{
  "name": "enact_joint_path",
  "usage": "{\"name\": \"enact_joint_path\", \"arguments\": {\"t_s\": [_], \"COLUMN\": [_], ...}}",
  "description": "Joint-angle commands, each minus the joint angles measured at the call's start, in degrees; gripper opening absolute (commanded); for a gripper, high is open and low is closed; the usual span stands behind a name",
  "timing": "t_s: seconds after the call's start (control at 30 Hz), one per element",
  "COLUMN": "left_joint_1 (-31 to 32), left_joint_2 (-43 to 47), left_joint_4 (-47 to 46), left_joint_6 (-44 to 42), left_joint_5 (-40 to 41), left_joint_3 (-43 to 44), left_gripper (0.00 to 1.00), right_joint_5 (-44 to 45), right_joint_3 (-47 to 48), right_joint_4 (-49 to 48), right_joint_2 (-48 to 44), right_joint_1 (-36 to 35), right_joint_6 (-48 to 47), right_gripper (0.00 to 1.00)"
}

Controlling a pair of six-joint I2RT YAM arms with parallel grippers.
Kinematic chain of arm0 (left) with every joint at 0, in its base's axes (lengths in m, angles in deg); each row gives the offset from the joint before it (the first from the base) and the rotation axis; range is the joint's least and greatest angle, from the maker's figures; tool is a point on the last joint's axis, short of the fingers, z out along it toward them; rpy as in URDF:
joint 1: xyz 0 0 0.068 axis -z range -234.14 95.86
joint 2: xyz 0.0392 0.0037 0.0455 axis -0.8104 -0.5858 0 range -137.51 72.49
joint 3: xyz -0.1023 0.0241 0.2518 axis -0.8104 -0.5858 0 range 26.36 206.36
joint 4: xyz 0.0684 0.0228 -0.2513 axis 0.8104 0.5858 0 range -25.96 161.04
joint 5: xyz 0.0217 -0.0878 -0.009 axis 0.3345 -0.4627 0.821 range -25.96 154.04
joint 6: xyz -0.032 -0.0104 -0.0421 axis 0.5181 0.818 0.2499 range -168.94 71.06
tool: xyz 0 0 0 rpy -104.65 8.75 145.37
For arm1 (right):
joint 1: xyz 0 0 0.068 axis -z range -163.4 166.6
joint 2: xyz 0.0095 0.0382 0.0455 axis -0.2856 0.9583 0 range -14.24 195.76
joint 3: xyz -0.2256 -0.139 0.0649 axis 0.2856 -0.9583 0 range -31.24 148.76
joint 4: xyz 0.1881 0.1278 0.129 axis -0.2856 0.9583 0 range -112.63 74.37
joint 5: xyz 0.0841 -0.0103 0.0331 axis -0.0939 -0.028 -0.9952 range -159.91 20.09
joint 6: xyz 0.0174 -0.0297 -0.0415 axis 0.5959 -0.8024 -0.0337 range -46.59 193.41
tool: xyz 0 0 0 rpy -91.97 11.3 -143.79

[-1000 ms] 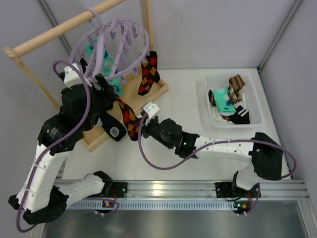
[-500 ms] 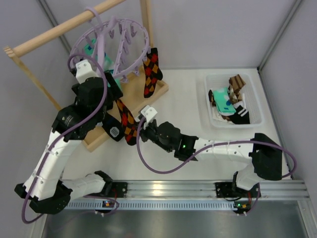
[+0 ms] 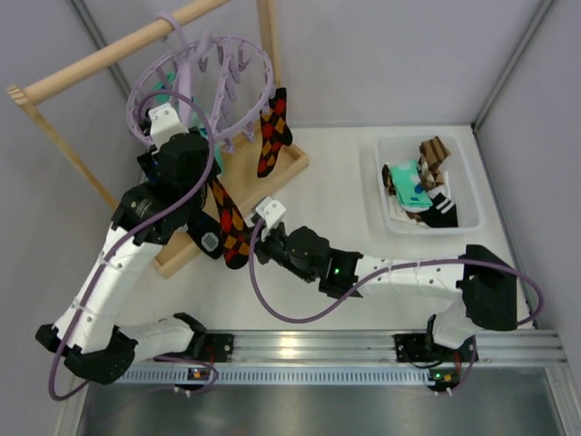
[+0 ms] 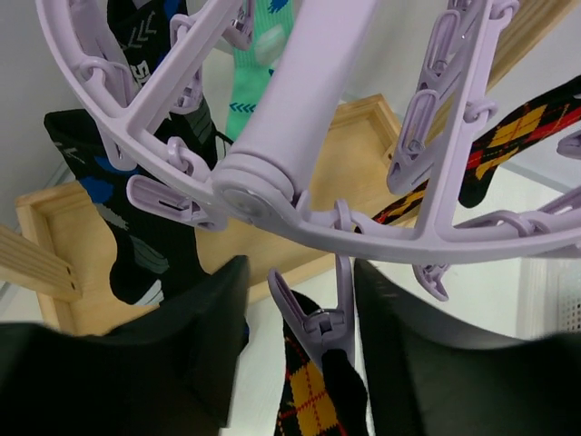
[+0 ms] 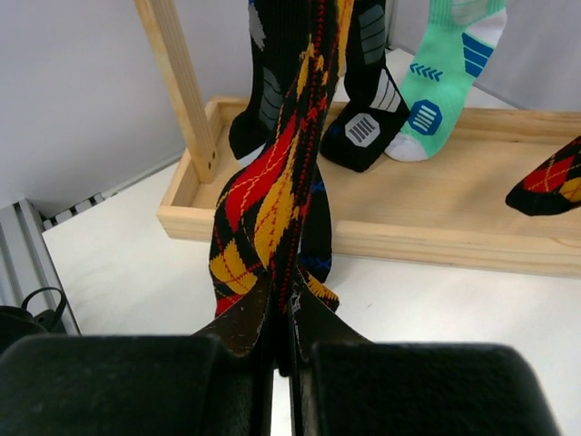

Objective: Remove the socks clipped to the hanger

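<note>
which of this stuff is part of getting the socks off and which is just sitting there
Part of the job:
- hanger
- argyle sock, pinched in the right claw
- its clip, flanked by the left claw
- second argyle sock, teal sock and black sock, all hanging

Just there:
- wooden rack
- white bin

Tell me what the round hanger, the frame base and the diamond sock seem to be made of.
Round hanger: probably moulded plastic, smooth pale lavender with a slight sheen.
Frame base: looks like bare light wood, faint grain.
Diamond sock: knitted fabric, matte, hanging in soft folds.
</note>
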Motion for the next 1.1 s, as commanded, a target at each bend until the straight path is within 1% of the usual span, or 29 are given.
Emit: {"name": "enact_joint_path", "arguments": {"t_s": [0.0, 0.07, 0.17, 0.2, 0.27, 0.3, 0.37, 0.4, 0.5, 0.53, 0.6, 0.63, 0.67, 0.7, 0.73, 0.77, 0.8, 0.83, 0.87, 0.9, 0.93, 0.97, 1.0, 1.03, 1.07], "left_joint_1": [-1.4, -1.9, -2.5, -2.6, -3.1, -3.2, -3.4, -3.5, -3.7, -3.6, -3.6, -3.7, -3.6, -3.6, -3.7, -3.6, -3.6, -3.6, -3.7, -3.6, -3.6, -3.6, -3.6, -3.6, -3.7], "left_joint_2": [-0.3, -0.2, -0.5, -0.4, -0.4, -0.6, -0.5, -0.4, -0.1, 0.1, 0.6, 1.0, 1.3, 1.8, 1.9, 1.9, 2.0, 2.3, 2.4, 2.6, 2.9, 2.9, 3.0, 3.0, 3.1], "left_joint_4": [-4.5, -5.4, -6.4, -6.8, -7.4, -7.5, -7.8, -7.8, -7.8, -7.9, -7.9, -7.8, -7.8, -7.8, -7.8, -7.8, -7.8, -7.8, -7.9, -8.0, -7.9, -7.9, -7.9, -7.9, -7.9], "left_joint_6": [-1.8, -2.6, -3.4, -3.7, -4.0, -3.9, -4.0, -4.1, -3.8, -3.6, -3.6, -3.5, -3.4, -3.5, -3.5, -3.6, -3.7, -3.8, -3.7, -3.6, -3.7, -3.8, -4.0, -4.0, -4.1], "left_joint_5": [0.8, 0.4, -0.3, -1.0, -1.9, -2.2, -2.8, -3.2, -4.4, -6.0, -7.3, -7.8, -7.9, -8.0, -8.1, -8.3, -8.6, -9.0, -9.3, -9.5, -9.8, -10.0, -10.8, -10.9, -11.1], "left_joint_3": [-0.5, -1.0, -1.4, -1.4, -1.8, -1.7, -1.8, -1.9, -2.1, -2.3, -2.8, -3.2, -3.4, -3.4, -3.5, -3.5, -3.2, -3.1, -3.1, -3.1, -3.1, -2.9, -2.8, -2.8, -2.8], "left_gripper": [0.49, 0.48, 0.41, 0.31, 0.21, 0.09, 0.05, 0.0, 0.0, 0.05, 0.11, 0.16, 0.17, 0.17, 0.17, 0.14, 0.14, 0.15, 0.15, 0.13, 0.11, 0.11, 0.14, 0.14, 0.14], "right_joint_5": [0.6, 0.4, 0.4, 0.5, 0.9, 1.0, 1.9, 2.3, 4.4, 5.3, 9.2, 10.6, 12.9, 13.6, 14.6, 16.5, 17.3, 18.0, 19.5, 20.0, 20.7, 21.4, 22.0, 23.3, 23.7], "right_joint_3": [3.2, 3.2, 3.2, 3.1, 2.8, 2.5, 1.3, 0.8, -1.6, -2.3, -4.4, -5.2, -7.2, -8.1, -8.9, -10.8, -11.7, -12.3, -13.5, -14.0, -14.6, -15.8, -16.0, -15.7, -15.4], "right_joint_4": [-0.1, -0.1, -0.1, 0.0, -0.2, -0.3, -0.8, -1.2, -1.1, -0.3, 1.7, 4.3, 5.5, 7.3, 10.2, 11.7, 13.2, 15.0, 18.6, 20.1, 21.4, 23.3, 24.9, 25.8, 30.4], "right_joint_2": [-0.1, -0.3, -0.5, -0.7, -1.0, -1.2, -2.2, -3.0, -4.7, -6.5, -9.1, -12.5, -14.2, -18.0, -19.8, -21.8, -23.5, -27.5, -29.4, -31.4, -35.6, -37.6, -41.0, -42.5, -43.8], "right_joint_1": [-1.6, -1.7, -2.0, -2.1, -2.2, -2.2, -2.2, -2.2, -2.2, -2.2, -2.2, -2.1, -2.0, -1.7, -1.5, -1.2, -0.6, -0.2, 1.1, 1.9, 2.6, 4.1, 5.1, 6.2, 8.6], "right_joint_6": [-0.3, -0.3, -0.6, -0.7, -0.6, -0.7, -0.6, -0.5, -0.4, -0.3, 0.2, 0.4, 0.3, 0.2, 0.2, 0.0, 0.0, 0.4, 0.9, 1.6, 1.9, 2.0, 2.6, 2.6, 2.7], "right_gripper": [0.0, 0.0, 0.0, 0.0, 0.0, 0.0, 0.0, 0.0, 0.0, 0.0, 0.0, 0.0, 0.0, 0.0, 0.0, 0.0, 0.0, 0.0, 0.0, 0.0, 0.0, 0.0, 0.0, 0.0, 0.0]}}
